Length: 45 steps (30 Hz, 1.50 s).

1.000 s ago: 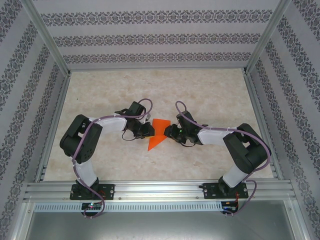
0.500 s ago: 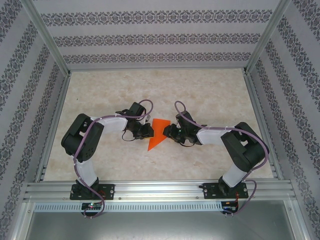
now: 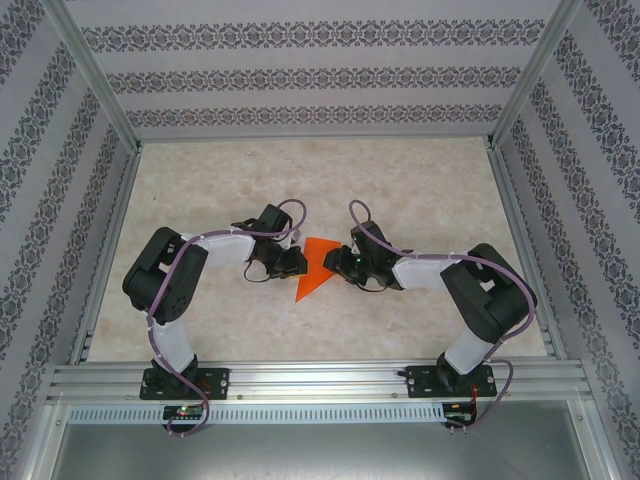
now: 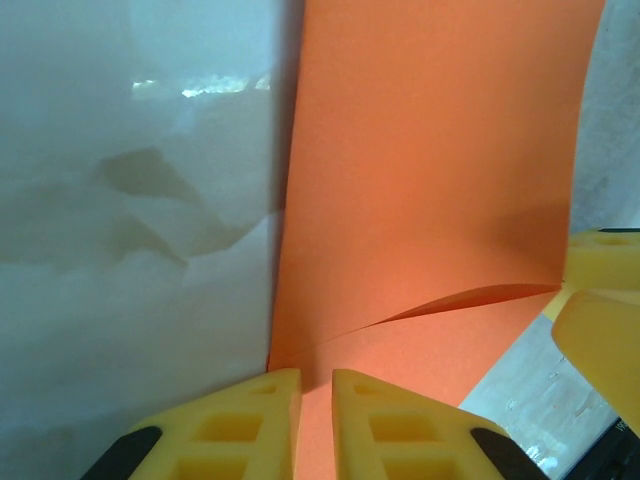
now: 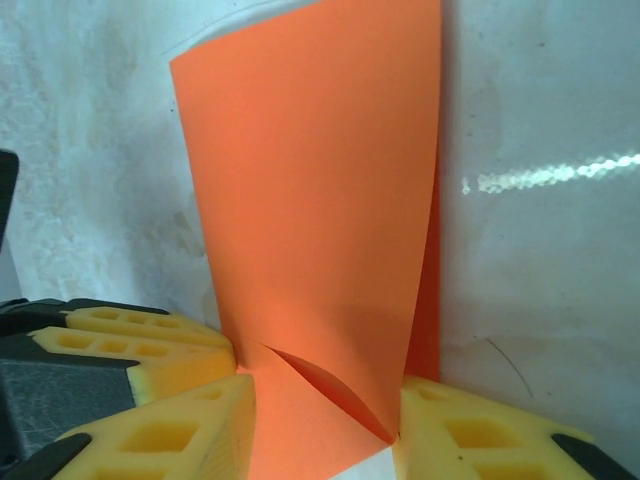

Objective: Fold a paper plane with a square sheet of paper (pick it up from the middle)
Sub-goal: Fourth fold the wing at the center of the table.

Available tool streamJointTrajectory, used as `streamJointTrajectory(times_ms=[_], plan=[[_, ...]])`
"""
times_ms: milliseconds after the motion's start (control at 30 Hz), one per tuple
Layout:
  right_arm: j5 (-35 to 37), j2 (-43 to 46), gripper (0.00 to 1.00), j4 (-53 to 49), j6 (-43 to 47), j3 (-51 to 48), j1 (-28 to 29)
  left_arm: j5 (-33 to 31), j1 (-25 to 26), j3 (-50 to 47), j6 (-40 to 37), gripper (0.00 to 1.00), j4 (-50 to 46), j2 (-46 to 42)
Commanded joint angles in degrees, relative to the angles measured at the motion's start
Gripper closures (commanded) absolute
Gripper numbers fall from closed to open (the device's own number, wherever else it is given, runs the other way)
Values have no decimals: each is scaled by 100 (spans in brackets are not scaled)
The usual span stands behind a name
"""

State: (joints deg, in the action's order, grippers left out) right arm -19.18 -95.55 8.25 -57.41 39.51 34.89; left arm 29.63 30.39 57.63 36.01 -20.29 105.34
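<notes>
Right in the middle of the pale marbled table (image 3: 420, 190), the thin bright orange paper sheet (image 3: 313, 276) sits between the two arms, partly folded, with a pointed corner aimed at the near edge. In comes the left gripper (image 3: 297, 261) from the left, and up close its yellow jaws are almost together, held over the paper with a thin slot between them. The right gripper (image 3: 333, 262) meets it from the right. Its yellow jaws stand wider, open around the paper, not yet clasping the bowed flap that curls between them. A curved crease runs across the sheet just beyond each pair of jaws, and the two grippers sit close, one on either side of the sheet
</notes>
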Motion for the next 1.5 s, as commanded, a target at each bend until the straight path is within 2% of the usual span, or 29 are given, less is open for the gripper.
streamJointTrajectory(times_ms=[0,467,600,800,900,1067,1167,1267,1467], plan=[[-42,-60,60,272,-81,57,59,-16,-13,-35,-128,82,-18,83],[-652,-409,65,611,276,318,83,69,-9,-54,-28,81,65,-144],[-653,-539,72,330,507,453,81,52,-15,-58,-16,80,36,-242],[-684,-665,77,69,737,593,76,-49,-6,-71,-48,78,-51,-461],[-681,-693,82,23,750,593,70,-166,-9,-122,-74,73,-104,-654],[-655,-643,87,-2,696,615,81,-489,119,-284,-241,67,-258,-1083],[-588,-615,88,-96,662,638,75,-844,421,-398,-377,60,-395,-1382],[-542,-627,89,-185,614,686,72,-1463,861,-494,-518,53,-550,-1595],[-562,-679,94,-246,482,707,68,-2344,1399,-634,-723,49,-630,-1704]])
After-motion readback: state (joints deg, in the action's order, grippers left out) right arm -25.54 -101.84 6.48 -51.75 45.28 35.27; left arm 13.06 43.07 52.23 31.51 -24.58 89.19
